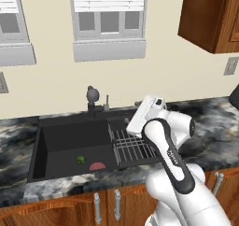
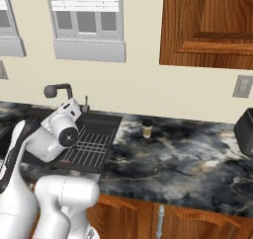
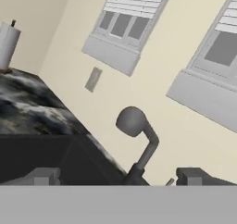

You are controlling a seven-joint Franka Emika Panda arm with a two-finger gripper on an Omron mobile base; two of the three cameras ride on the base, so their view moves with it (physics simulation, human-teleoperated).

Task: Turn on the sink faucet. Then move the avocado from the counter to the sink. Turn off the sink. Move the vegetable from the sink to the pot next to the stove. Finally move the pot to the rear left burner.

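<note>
No legible text, labels, brands, numbers or signs on any surface in the three views; the robot arm's dark link carries a faint pale mark, too small to read.

Counter looks like polished stone, dark marble with pale veining, slight sheen. Sink is matt black, smooth, likely composite or coated metal. Rack in its right half reads as thin grey metal wire. Faucet is dull grey metal, smooth, no real shine. Cabinets are reddish-brown wood, satin finish, visible grain; handles are brushed silver metal. Wall is flat matt cream paint. My arm is glossy white plastic shell with matt black joints. Cup looks like brown paper with a dark lid.
</note>
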